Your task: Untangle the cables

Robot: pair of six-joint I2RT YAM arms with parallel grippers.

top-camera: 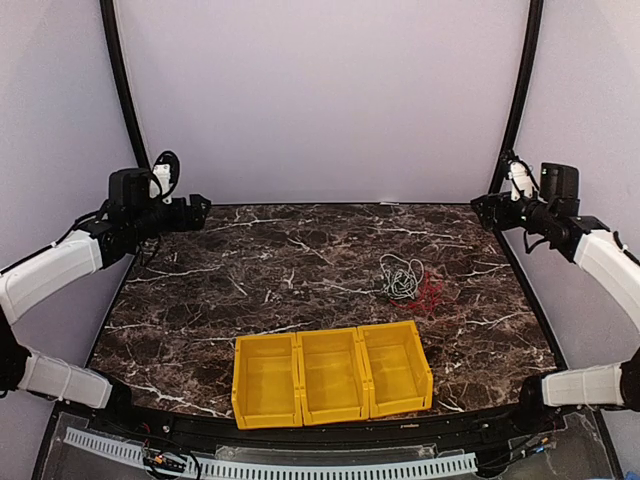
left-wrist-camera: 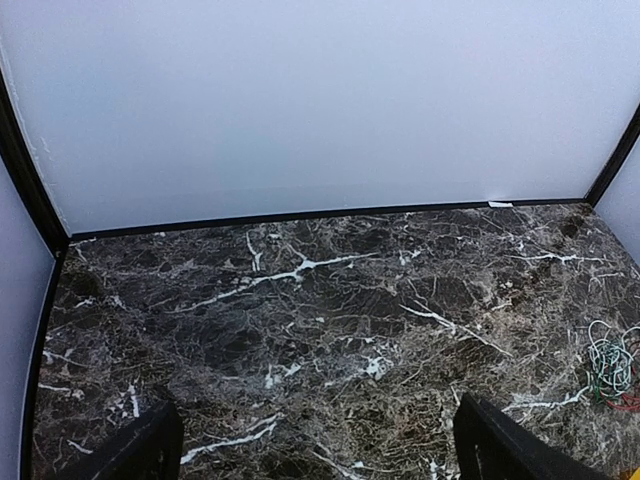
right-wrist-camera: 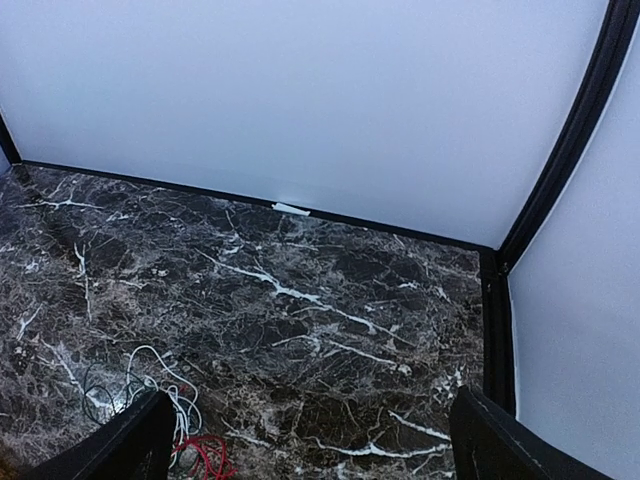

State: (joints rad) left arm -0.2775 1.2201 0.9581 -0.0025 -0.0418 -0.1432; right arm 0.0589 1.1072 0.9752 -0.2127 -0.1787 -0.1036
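The cables lie in one small tangle right of the table's middle. The white wire [top-camera: 402, 276] is a loose coil, and the red wire [top-camera: 431, 294] bunches at its right side. The black wire is hard to tell from the dark marble. The tangle shows at the right edge of the left wrist view [left-wrist-camera: 610, 366]. In the right wrist view the white wire [right-wrist-camera: 152, 386] and the red wire [right-wrist-camera: 205, 456] lie at the bottom left. My left gripper [top-camera: 196, 212] is open and empty, raised over the far left corner. My right gripper [top-camera: 484, 210] is open and empty over the far right corner.
Three yellow bins [top-camera: 331, 372] stand side by side near the front edge, just in front of the tangle. White walls with black corner posts [top-camera: 518, 95] enclose the dark marble table [top-camera: 250, 270].
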